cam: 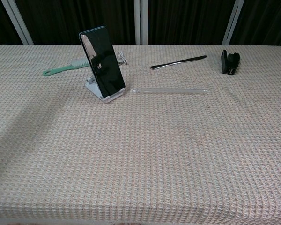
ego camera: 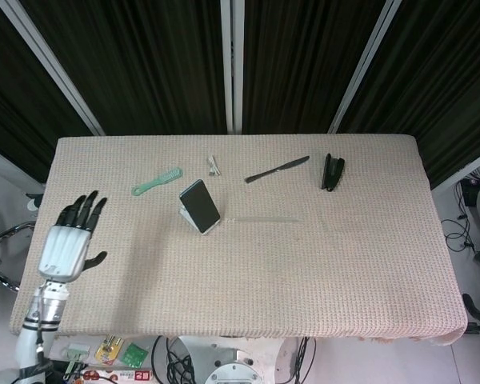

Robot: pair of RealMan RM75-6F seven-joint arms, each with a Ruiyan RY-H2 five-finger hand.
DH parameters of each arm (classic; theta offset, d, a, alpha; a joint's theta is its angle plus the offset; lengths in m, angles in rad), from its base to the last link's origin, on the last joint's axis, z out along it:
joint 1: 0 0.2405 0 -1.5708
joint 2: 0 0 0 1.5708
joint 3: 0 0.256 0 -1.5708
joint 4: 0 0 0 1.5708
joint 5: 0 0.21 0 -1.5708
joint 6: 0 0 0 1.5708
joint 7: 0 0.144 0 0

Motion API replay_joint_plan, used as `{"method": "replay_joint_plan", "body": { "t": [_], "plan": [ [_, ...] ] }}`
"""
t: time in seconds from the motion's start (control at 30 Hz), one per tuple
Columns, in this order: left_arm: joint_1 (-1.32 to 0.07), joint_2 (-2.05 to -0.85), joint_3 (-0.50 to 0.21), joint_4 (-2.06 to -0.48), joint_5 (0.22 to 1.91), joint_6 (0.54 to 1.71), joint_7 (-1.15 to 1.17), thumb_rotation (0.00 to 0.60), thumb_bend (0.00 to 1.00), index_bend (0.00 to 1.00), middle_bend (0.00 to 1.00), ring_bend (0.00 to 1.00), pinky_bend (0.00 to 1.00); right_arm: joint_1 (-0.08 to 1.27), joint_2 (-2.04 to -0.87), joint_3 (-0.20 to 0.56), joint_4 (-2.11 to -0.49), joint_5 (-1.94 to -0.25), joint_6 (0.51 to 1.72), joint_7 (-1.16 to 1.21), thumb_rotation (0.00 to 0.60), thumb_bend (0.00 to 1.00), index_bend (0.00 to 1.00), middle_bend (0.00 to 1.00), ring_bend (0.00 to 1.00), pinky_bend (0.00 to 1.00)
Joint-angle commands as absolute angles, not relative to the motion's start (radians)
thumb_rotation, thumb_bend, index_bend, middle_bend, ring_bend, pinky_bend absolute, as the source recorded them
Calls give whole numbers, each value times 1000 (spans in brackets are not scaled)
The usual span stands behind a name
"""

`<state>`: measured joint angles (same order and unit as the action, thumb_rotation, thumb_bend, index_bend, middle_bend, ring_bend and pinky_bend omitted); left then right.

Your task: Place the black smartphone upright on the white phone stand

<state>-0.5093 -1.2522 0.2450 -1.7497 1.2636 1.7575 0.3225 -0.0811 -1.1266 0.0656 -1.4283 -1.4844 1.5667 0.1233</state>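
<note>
A black smartphone [cam: 102, 61] stands upright on a white phone stand [cam: 99, 91] near the far left-centre of the table [cam: 140, 154]. Its long axis runs up from the stand's lip and leans back toward the curtains, with the glossy screen facing the near edge of the table and turned a little to the right. The screen is dark; no writing or logo can be read on it.

The robot's left hand [ego camera: 70, 238] hangs over the table's left edge in the head view, well apart from the phone, its dark fingers [ego camera: 86, 209] spread and holding nothing. The right hand shows only in part, at the right edge of the head view.

A beige waffle-weave cloth covers the table. Behind the phone lie a mint-green comb [cam: 66, 67] to the left and a small metal clip [cam: 121, 57] just to the right. A clear plastic rod [cam: 170, 90] lies flat beside the stand, running off to the right. Farther back are a metal table knife [cam: 179, 62] and, near the right end, a black clip-like object [cam: 230, 62]. Black curtains with pale vertical rails close off the room behind. On the floor at the near left edge sit small packets whose print is too small to read.
</note>
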Motion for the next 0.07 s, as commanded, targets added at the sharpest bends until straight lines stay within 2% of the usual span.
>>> {"method": "replay_joint_plan", "body": {
  "t": [0.03, 0.07],
  "plan": [
    [-337, -1245, 291, -1617, 1351, 1828, 152, 600, 10, 19, 30, 61, 199, -75, -1135, 64, -1433, -1495, 1568, 122, 600, 188, 0, 0, 0, 0],
    [-323, -1245, 291, -1606, 1356, 1825, 139, 600, 9, 19, 32, 61, 199, -74, -1136, 62, -1434, -1497, 1566, 118, 600, 187, 0, 0, 0, 0]
  ]
}}
